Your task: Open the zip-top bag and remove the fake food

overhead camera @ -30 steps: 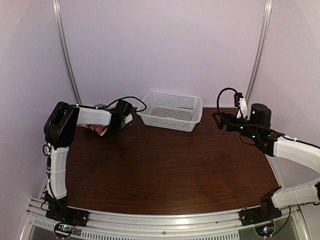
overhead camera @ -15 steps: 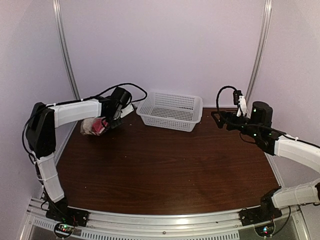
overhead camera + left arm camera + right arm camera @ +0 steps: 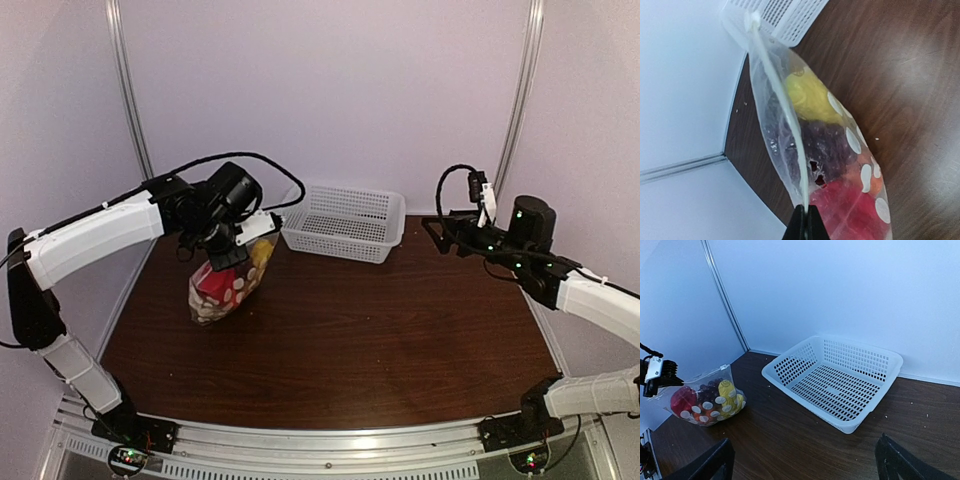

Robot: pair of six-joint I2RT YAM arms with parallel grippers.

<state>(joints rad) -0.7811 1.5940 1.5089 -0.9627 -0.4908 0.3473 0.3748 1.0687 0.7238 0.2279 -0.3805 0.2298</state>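
Note:
The zip-top bag (image 3: 226,287) is clear with white dots and hangs from its top edge at the left of the table. Its bottom is at or just above the wood. My left gripper (image 3: 229,254) is shut on the bag's zip strip (image 3: 790,125). Inside show fake food pieces: a yellow one (image 3: 807,97), the dark purple grapes (image 3: 826,145), a red one (image 3: 850,212) and an orange one (image 3: 871,181). The bag also shows in the right wrist view (image 3: 705,401). My right gripper (image 3: 437,234) is open and empty, held above the table's right back, far from the bag.
A white lattice basket (image 3: 345,221) stands empty at the back middle, just right of the bag; it also shows in the right wrist view (image 3: 835,380). Walls close in the back and both sides. Brown table (image 3: 350,330) spreads in front of the basket.
My left gripper has lifted the bag out of the back left corner and carried it forward and right; the bag now hangs upright. The right arm has barely moved.

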